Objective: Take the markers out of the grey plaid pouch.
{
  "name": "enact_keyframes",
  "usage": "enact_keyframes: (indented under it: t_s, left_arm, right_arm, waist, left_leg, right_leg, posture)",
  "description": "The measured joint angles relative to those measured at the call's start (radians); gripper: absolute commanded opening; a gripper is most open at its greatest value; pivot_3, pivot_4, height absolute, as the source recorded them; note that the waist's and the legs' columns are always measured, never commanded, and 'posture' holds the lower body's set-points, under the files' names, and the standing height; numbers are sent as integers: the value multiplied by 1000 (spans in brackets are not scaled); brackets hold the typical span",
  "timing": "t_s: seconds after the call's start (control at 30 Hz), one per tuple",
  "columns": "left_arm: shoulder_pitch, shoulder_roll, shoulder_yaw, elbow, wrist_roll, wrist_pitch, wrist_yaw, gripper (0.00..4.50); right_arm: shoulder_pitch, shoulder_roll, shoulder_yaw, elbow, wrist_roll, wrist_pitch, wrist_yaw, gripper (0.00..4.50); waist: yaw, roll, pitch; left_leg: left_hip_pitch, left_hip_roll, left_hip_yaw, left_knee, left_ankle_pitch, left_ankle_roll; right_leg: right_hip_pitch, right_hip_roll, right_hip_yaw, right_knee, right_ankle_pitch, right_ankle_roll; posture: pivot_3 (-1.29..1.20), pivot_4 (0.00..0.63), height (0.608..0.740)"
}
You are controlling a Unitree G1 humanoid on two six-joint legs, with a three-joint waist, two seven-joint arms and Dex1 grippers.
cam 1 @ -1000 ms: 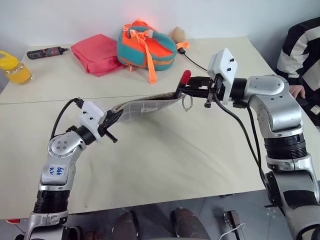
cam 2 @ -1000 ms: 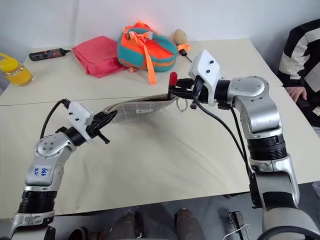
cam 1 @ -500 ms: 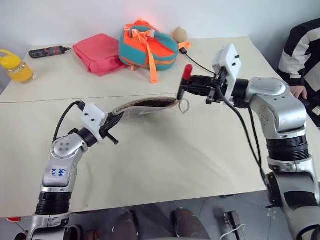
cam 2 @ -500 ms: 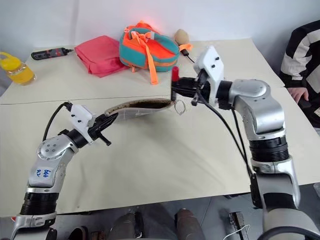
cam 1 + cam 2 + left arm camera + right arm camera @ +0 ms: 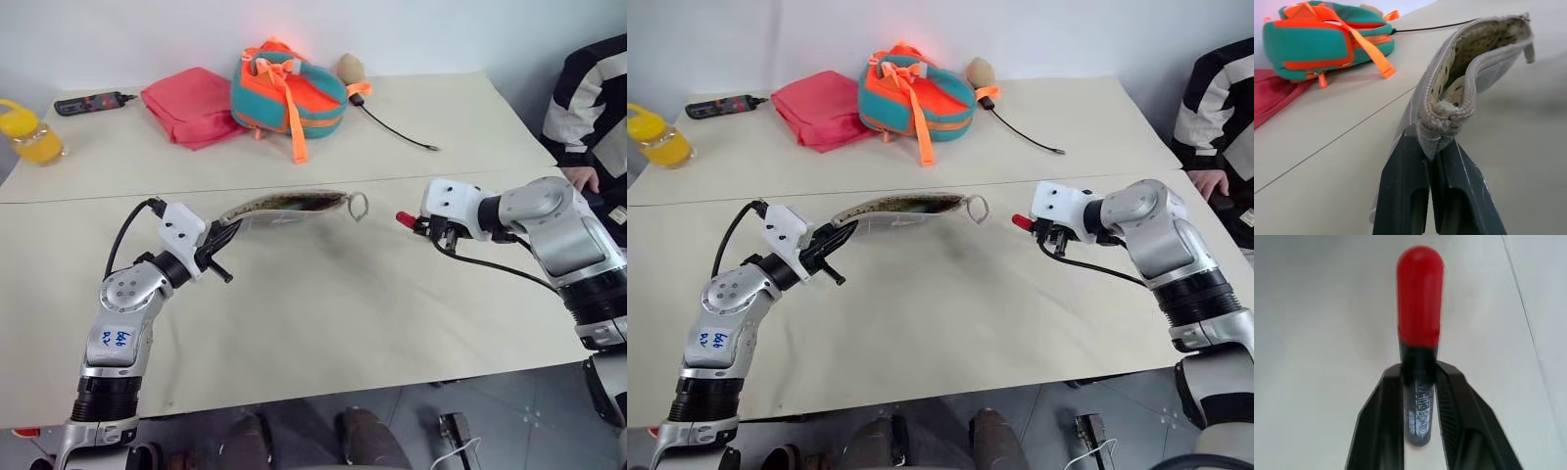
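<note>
Grey fabric pouch (image 5: 1484, 63) pinched, left claw (image 5: 1432, 161) | round-capped marker (image 5: 1419, 298), right claw (image 5: 1420, 382)

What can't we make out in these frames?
- Pouch contents: the left wrist view shows lining at the mouth, the depth is in shadow, so remaining markers can't be counted.
- Marker label: print blurred in the right wrist view.
- Person: cut by the right edge in the eye views.

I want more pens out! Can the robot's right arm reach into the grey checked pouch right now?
Probably not yet. The right gripper is shut on a red-capped marker, so its fingers are taken. The grey checked fabric pouch, held up by the left gripper, gapes open with bare table between them.
</note>
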Motion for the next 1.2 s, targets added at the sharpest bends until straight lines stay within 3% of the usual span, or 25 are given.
enact_keyframes:
  t_s: [0.1, 0.23, 0.27, 0.47, 0.6, 0.7, 0.8, 0.87, 1.03, 1.2]
  left_arm:
    - [1, -3, -1, -4, 0, 0, 2, 0]
    - [9, -5, -1, -23, 0, 4, 8, 0]
    - [12, -6, -1, -34, -1, 6, 8, 0]
    - [26, -11, -1, -45, -2, 14, 8, 0]
    - [26, -12, -1, -45, -2, 15, 8, 0]
    - [25, -12, -1, -45, -4, 21, 7, 0]
    - [25, -13, -2, -46, -8, 29, 1, 0]
    - [20, -15, -2, -46, -12, 39, -2, 0]
    - [4, -18, -3, -46, -13, 53, -4, 0]
    - [0, -23, -8, -49, -16, 65, -6, 0]
  right_arm:
    - [-3, 92, -3, 79, -22, -26, -49, 537]
    - [-17, 137, -6, 164, -48, -119, -98, 537]
    - [-19, 146, -13, 180, -50, -134, -107, 1256]
    - [-22, 162, -73, 211, -48, -137, -112, 3053]
    - [-18, 162, -90, 181, -25, -111, -74, 3053]
    - [-19, 166, -165, 85, 81, -28, -11, 3053]
    - [-47, 206, -265, -63, 243, 89, 42, 2414]
    - [-76, 264, -318, -147, 339, 159, 41, 1726]
    - [-73, 391, -301, -283, 398, 194, -30, 27]
    - [9, 419, -126, -301, 261, 90, -90, 27]
  waist:
    - [-3, 0, 0]
    - [-9, -1, 0]
    - [-12, -1, 0]
    - [-7, -1, 0]
    - [-7, -1, 0]
    - [-7, 1, 1]
    - [-9, 1, 1]
    - [-9, 1, 1]
    - [-3, 1, 1]
    - [-2, 1, 1]
  left_leg:
    - [0, 0, 1, 0, 0, 0]
    - [1, 1, 1, 0, 0, 0]
    - [1, 1, 1, 0, 0, 0]
    - [1, 1, 1, 1, 0, 0]
    - [1, 1, 1, 0, 0, 0]
    - [0, 1, -2, -1, 0, 0]
    - [1, 2, -3, -1, -1, -1]
    - [1, 2, -4, -1, -1, -2]
    - [-1, 1, -4, -1, -1, -1]
    - [-1, 1, -4, 0, -1, -1]
  right_leg:
    - [0, 1, 0, 1, 0, 0]
    - [0, 1, -1, 2, 0, 0]
    - [0, 1, 0, 2, 0, 0]
    - [0, 1, 0, 3, 0, 0]
    - [-2, 1, 0, 3, 0, 0]
    - [-4, 1, 1, 4, 0, 0]
    - [-4, 2, 1, 5, 0, 0]
    - [-4, 2, 0, 5, 0, 0]
    - [-3, 1, -1, 5, 0, 0]
    - [-3, 1, -1, 5, 0, 1]
  posture:
    - [0, 150, 740]
    - [0, 150, 740]
    - [0, 150, 740]
    - [0, 150, 740]
    - [0, 150, 740]
    - [0, 150, 740]
    - [0, 150, 740]
    - [0, 150, 740]
    - [0, 150, 740]
    - [0, 150, 740]
